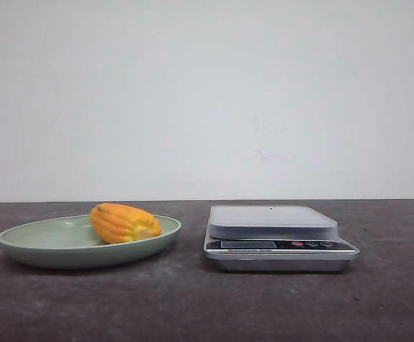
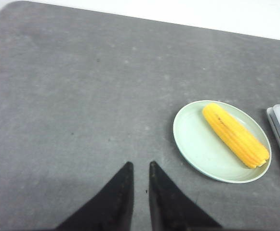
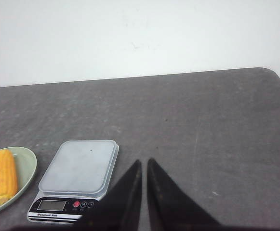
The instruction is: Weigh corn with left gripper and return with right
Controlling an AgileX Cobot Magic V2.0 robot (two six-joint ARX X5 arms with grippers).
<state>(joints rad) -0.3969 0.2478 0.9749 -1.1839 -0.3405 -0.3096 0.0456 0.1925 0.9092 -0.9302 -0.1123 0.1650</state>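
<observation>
Front view showed the corn [image 1: 124, 222] at lower left; the left gripper [image 2: 140, 166], nearly clenched and empty, should have opened wide before grasping it across the middle.

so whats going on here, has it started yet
Nothing is being handled yet. The corn lies on the green plate, and the scale beside it has a bare platform. The left gripper and right gripper are both nearly shut, holding nothing, above the grey table.
</observation>
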